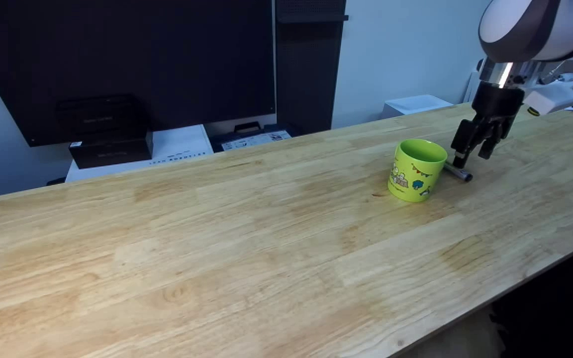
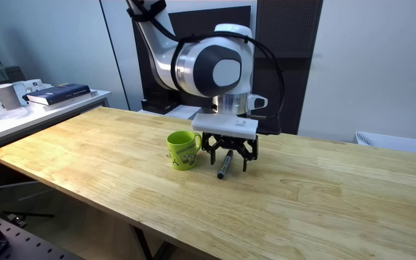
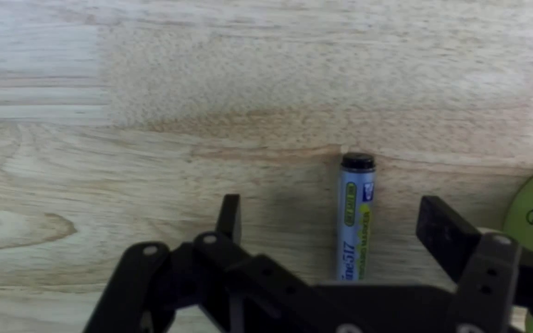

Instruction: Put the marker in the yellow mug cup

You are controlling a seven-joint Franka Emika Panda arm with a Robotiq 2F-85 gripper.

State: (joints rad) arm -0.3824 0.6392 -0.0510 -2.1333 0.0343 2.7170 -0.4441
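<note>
You have the claw (image 2: 229,167) low over the surface (image 2: 302,206), its two fingers (image 3: 444,238) spread wide. Between them, the marker (image 3: 356,222) is lying flat on the surface, with a gap to each of them (in the wrist view, it appears nearer to one finger). Just beside the claw you see the yellow mug (image 2: 181,153), which stands upright with its handle (image 2: 199,141) turned toward the claw. Well apart from the claw, beyond the surface's edge, lies a dark blue book (image 2: 60,94).

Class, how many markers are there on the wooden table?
1. The marker lies on the wooden table beneath the open gripper, beside the yellow mug. No other shows.
</note>
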